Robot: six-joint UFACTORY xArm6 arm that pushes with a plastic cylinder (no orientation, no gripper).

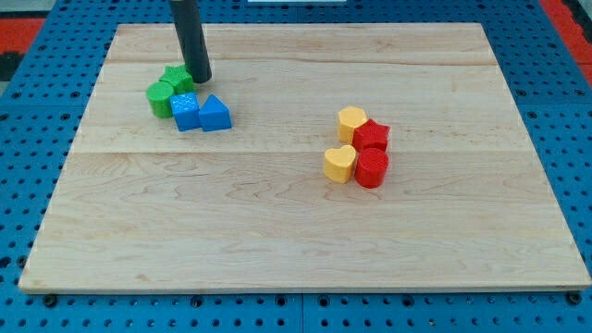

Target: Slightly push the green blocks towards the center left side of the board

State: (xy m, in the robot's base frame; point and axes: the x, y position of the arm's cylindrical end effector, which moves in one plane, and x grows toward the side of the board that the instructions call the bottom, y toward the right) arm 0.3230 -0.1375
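Two green blocks sit at the view's upper left: a green star point(175, 79) and, just below-left of it and touching, a green cylinder point(161, 97). My tip point(201, 79) is down on the board at the star's right edge, touching or nearly touching it. The dark rod rises from there out of the view's top. A blue cube point(185, 112) and a blue triangular block point(215, 113) lie side by side just below the green blocks and my tip.
At the view's right of centre is a tight cluster: a yellow hexagon point(351, 121), a red star point(372, 136), a yellow heart point(339, 164) and a red cylinder point(371, 168). The wooden board point(296, 240) lies on a blue perforated surface.
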